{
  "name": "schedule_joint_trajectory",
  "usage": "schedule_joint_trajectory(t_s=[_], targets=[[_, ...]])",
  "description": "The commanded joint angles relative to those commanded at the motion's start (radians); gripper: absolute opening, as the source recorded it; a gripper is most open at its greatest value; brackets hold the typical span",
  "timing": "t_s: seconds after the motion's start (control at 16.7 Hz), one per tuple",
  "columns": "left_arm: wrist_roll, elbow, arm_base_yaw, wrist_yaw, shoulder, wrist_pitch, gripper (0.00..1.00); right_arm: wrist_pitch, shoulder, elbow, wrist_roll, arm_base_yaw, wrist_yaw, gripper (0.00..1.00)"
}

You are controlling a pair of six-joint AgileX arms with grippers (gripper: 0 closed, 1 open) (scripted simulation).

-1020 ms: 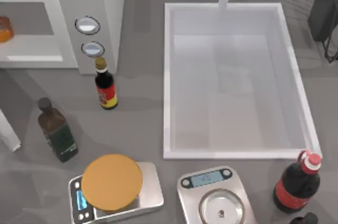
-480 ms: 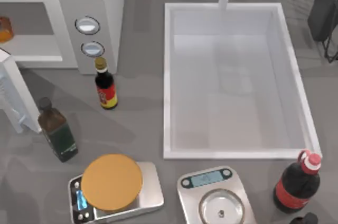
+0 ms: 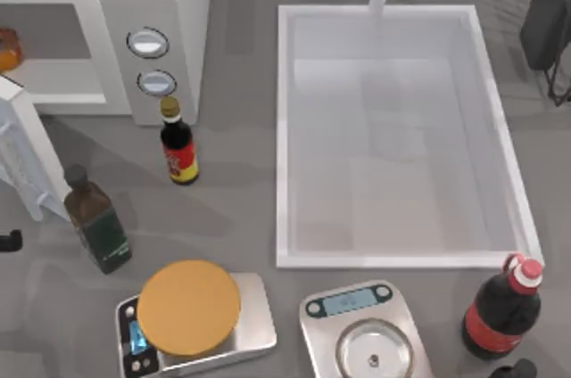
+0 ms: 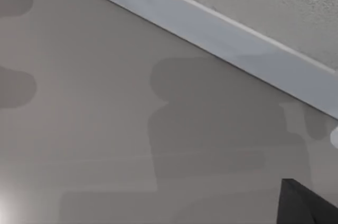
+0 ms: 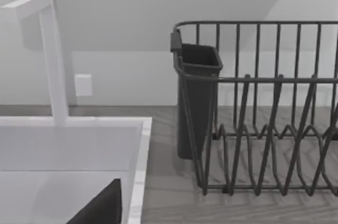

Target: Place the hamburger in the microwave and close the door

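Kitchen: sink [image 3: 285, 128], microwave [image 3: 169, 4], dish rack [image 5: 264, 129].

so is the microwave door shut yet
No, open. In the top view the door swings out from the microwave, whose inside is exposed, with the hamburger sitting in it.

Left tool [image 3: 7, 241]: black (matte), angular tip.

Grey countertop [image 3: 241, 209], pale wall [image 5: 132, 18] behind.
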Motion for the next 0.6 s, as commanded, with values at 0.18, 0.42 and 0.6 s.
schedule_joint_trajectory(t_s=[0.18, 0.42, 0.6], targets=[[-0.049, -0.008, -0.049, -0.028, 0.013, -0.013, 0.00, 0.000, 0.000, 0.000, 0.000, 0.000, 0.000, 1.00], [-0.124, -0.004, -0.145, -0.097, 0.001, -0.024, 0.00, 0.000, 0.000, 0.000, 0.000, 0.000, 0.000, 1.00], [-0.134, -0.004, -0.158, -0.105, -0.006, -0.024, 0.00, 0.000, 0.000, 0.000, 0.000, 0.000, 0.000, 1.00]])
